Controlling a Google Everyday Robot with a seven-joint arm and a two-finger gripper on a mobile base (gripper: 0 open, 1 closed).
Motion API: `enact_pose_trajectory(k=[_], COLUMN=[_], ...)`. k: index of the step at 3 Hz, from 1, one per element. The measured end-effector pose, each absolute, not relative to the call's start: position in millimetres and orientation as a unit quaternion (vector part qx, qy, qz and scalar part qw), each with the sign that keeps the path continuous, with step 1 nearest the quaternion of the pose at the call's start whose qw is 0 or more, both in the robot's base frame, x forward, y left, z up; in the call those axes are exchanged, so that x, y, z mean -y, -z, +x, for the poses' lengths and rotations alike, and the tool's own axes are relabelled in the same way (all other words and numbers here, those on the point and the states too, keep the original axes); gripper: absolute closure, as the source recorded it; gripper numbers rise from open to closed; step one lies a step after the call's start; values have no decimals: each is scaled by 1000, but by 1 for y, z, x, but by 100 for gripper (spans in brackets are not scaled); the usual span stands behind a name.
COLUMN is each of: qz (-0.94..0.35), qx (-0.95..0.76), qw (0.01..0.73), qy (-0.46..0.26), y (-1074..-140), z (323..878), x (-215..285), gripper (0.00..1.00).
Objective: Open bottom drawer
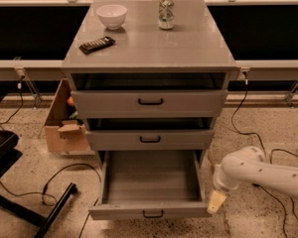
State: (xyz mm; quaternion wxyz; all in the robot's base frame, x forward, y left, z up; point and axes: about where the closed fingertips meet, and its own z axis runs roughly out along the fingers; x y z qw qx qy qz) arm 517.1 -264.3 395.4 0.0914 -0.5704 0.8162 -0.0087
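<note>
The bottom drawer (120, 211), lowest of three grey drawers, stands pulled well out toward the near side, with one black handle (153, 214) on its front. The gripper (216, 201) hangs just beside its near right corner; whether wide or narrow I cannot tell. Above are the middle drawer (188, 139) and top drawer (104, 103). The cabinet top (154, 51) bears one bowl (111, 15), one can (166, 12) and one remote (97, 44). One cardboard box (59, 128) sits left.
</note>
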Motion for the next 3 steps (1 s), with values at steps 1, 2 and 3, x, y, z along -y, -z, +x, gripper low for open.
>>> enact_pose_trajectory(k=[1,2,3], qz=[-554,-557,-539], qx=[-821,-814,-825], qw=[140,156,137], qy=[7,55,98], y=[-497,-599,-642], z=[494,454,437], x=[294,312,308], gripper=[0,0,0])
